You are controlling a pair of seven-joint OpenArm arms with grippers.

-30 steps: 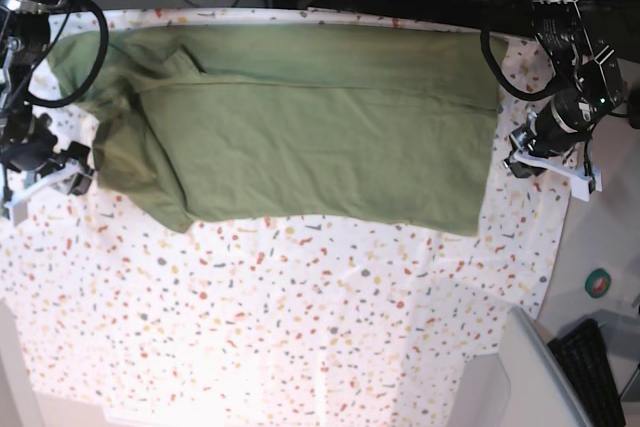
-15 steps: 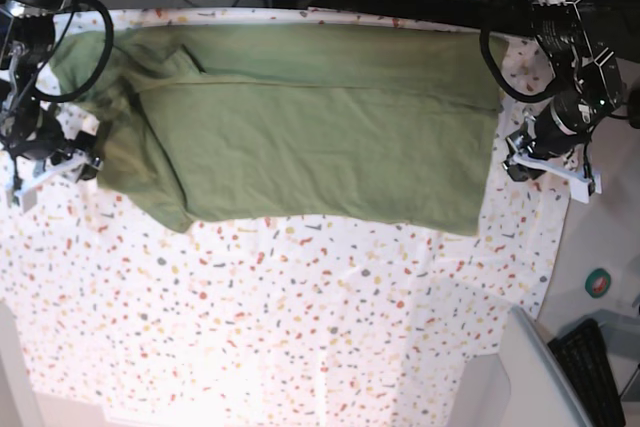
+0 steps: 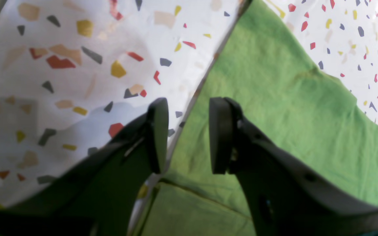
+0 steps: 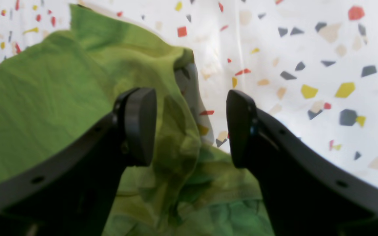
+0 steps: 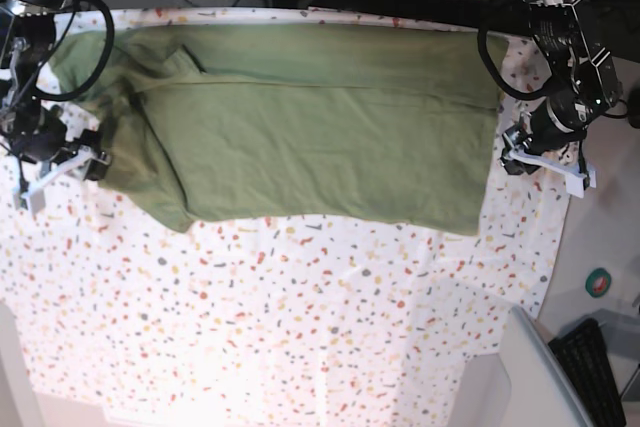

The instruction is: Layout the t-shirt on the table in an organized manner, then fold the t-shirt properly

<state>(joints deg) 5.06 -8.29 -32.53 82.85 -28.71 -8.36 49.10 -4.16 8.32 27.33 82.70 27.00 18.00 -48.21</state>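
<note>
A green t-shirt (image 5: 300,122) lies spread across the far half of a bench (image 5: 300,327) covered in white cloth with red, yellow and grey flecks. The shirt's body is mostly flat, with one long fold line running near its far edge. The end on the left of the overhead view is rumpled and bunched; the opposite end forms a fairly straight edge.

Two robot arms flank the shirt. Over the last second the right end effector (image 5: 62,160), on the left of the overhead view, has moved in from the bare bench toward the bunched end and now sits at its edge. Its wrist camera shows the two dark pads spread apart, released, with a raised ridge of green cloth (image 4: 176,131) between them but nothing pinched yet.

The left end effector (image 5: 522,152), on the right of the overhead view, has shifted only slightly and hangs over the straight edge. Its wrist view shows the pads parted and empty, straddling the line where green cloth (image 3: 274,108) meets the flecked cover.

Judging from this, both arms are lining up to grip opposite ends, probably to pull the shirt taut and flatten the wrinkled side. Laying out looks unfinished, and folding has not begun.
</note>
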